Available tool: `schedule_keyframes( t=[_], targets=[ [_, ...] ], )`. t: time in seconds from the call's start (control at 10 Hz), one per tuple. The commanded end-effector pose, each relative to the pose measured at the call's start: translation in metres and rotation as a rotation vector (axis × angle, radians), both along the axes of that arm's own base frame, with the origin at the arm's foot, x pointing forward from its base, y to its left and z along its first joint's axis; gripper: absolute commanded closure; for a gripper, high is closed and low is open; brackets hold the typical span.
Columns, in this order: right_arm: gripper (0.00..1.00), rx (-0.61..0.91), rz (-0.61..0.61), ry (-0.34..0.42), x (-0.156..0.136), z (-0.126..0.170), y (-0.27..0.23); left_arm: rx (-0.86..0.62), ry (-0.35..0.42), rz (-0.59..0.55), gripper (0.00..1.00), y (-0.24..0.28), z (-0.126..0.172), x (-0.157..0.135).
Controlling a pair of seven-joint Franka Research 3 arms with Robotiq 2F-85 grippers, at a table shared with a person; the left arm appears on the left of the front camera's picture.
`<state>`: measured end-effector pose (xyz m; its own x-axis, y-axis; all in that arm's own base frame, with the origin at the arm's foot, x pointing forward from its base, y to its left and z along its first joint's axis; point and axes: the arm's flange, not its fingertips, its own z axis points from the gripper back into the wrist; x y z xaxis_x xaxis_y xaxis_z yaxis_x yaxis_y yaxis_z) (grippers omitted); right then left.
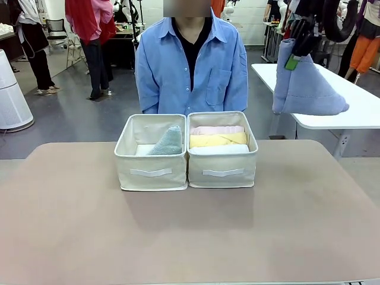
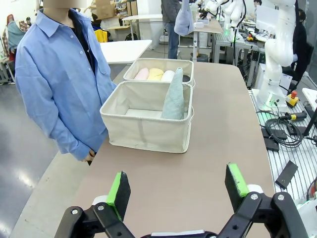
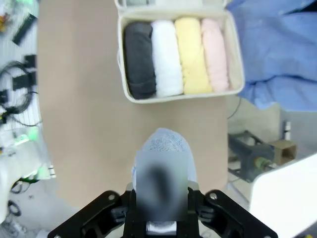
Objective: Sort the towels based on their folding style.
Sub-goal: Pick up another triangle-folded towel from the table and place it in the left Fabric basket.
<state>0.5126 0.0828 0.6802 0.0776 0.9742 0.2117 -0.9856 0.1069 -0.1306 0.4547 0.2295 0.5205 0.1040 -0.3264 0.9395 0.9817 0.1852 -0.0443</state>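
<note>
The right tool (image 3: 162, 201) is clamped shut on the light blue towel (image 1: 309, 83), a pointed fold that hangs from its fingers high in the air. In the front view the towel is up and to the right of both baskets, touching nothing else. In the right wrist view its rounded lower end hangs over the bare surface (image 1: 71, 225), just beside the right basket (image 1: 222, 169).

The left tool (image 2: 178, 186) stands wide open with nothing between its green pads (image 2: 119, 188), over the surface and well apart from the baskets.

The two beige baskets stand side by side, touching, at the far middle of the surface. The left basket (image 1: 151, 172) holds the grey-green towel (image 1: 168, 141), a pointed fold leaning against the wall shared with the other basket. The right basket holds four rolls lying side by side: dark grey roll (image 3: 139, 59), white roll (image 3: 166, 57), yellow roll (image 3: 192, 54) and pink roll (image 3: 216, 52), the pink one nearest the person (image 1: 190, 65), who stands just behind the baskets.
</note>
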Motion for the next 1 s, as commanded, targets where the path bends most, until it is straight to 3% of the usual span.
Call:
schedule_keyframes(
  t=[0.0,0.3,0.4,0.6,0.9],
  targets=[
    [1.0,-0.002,0.024,0.005,0.002,0.002,0.013,-0.005,-0.002,-0.007,0.0,0.001,0.001,-0.001],
    [1.0,-0.002,0.024,0.005,0.002,0.002,0.013,-0.005,-0.002,-0.007,0.0,0.001,0.001,-0.001],
    [0.81,-0.001,0.019,0.003,0.0,-0.002,0.007,-0.005,-0.002,-0.007,0.0,0.001,0.001,-0.001],
    [0.81,0.103,0.092,-0.037,0.001,-0.014,0.1,-0.005,-0.002,-0.007,0.0,0.001,0.001,-0.001],
    [0.81,0.159,0.078,-0.095,-0.005,-0.016,0.234,-0.005,-0.002,-0.007,0.0,0.001,0.001,-0.001]
  ],
)
